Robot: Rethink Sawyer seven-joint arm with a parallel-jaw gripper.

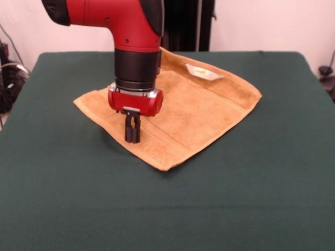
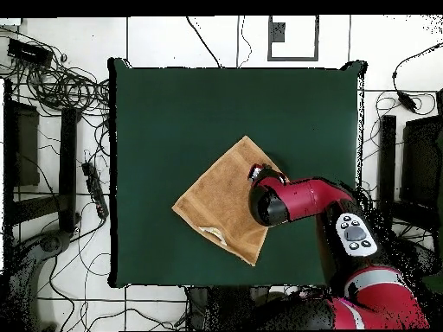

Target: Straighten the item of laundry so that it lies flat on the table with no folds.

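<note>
Towel [image 1: 199, 112] lies near the table [image 1: 63, 204] centre, rotated like a diamond, nearly flat, tag [image 1: 203, 72] showing. My gripper [image 1: 132, 137] is pinched closed, empty, tips on a border band. Soft, light terry; I'd grip hems or corners, since it bunches easily.

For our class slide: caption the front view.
Sawyer's end effector, fingers together, stands on the tan towel spread on the green table.

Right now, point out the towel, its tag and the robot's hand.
towel [image 1: 209, 112]: front view, bare middle of the cloth.
tag [image 1: 203, 72]: front view, centre of the white tag.
hand [image 1: 132, 137]: front view, between its fingertips.
</note>
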